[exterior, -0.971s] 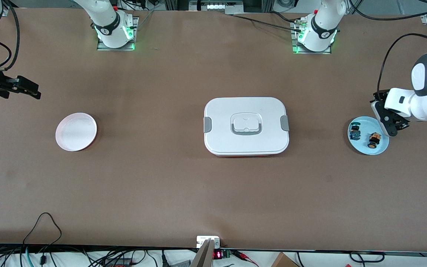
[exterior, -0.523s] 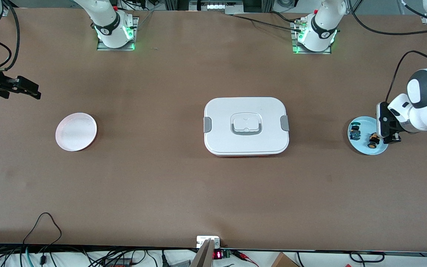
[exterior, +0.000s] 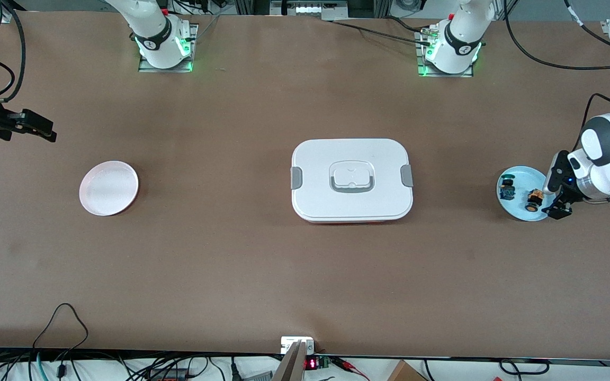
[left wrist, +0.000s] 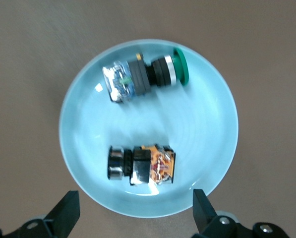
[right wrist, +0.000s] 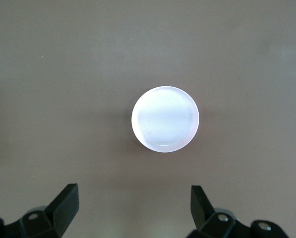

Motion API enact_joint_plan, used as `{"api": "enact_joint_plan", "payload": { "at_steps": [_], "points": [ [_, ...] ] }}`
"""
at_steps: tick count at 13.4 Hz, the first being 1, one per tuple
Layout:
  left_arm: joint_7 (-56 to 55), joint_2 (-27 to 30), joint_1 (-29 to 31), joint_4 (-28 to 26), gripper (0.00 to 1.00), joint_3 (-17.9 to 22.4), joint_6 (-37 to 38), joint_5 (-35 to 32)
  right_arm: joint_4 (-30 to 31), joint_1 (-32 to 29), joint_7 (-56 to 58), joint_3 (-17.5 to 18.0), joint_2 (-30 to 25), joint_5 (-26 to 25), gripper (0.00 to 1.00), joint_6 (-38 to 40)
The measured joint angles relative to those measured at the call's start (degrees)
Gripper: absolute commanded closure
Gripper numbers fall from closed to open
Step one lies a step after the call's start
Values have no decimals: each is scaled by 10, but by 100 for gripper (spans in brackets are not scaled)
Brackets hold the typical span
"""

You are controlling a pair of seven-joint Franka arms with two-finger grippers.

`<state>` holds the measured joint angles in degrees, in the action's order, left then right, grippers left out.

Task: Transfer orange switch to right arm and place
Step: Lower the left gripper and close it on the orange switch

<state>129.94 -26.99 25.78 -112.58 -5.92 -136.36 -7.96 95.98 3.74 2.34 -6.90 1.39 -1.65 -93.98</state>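
The orange switch lies on its side in a light blue plate at the left arm's end of the table. A blue-green switch lies beside it in the same plate. My left gripper hangs open over the plate's rim, close to the orange switch, with nothing between its fingers. My right gripper waits open and empty above the table at the right arm's end, looking down on a pink plate.
A white lidded box with grey clips sits mid-table, between the two plates. Cables trail along the table edge nearest the front camera. The arm bases stand along the edge farthest from it.
The left arm has swung its wrist round and brought its gripper lower, close beside the orange switch. The right arm has barely moved.
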Motion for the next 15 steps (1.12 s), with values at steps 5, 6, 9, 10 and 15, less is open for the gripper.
{"api": "enact_joint_plan", "payload": {
  "at_steps": [5, 6, 9, 10, 15],
  "points": [
    [12, -41, 4, 0, 0, -3, -53, 0, 0, 0, 0, 0, 3, 0, 0, -1],
    [12, -42, 4, 1, 0, -4, -53, 0, 0, 0, 0, 0, 3, 0, 0, -1],
    [12, -42, 4, 1, 0, -8, -53, 0, 0, 0, 0, 0, 3, 0, 0, -2],
    [12, -42, 4, 1, 0, -8, -53, 0, 0, 0, 0, 0, 3, 0, 0, -2],
    [12, -44, 23, -4, 0, -22, -52, 0, 0, -1, 0, 0, 3, 0, 0, -2]
  ]
}}
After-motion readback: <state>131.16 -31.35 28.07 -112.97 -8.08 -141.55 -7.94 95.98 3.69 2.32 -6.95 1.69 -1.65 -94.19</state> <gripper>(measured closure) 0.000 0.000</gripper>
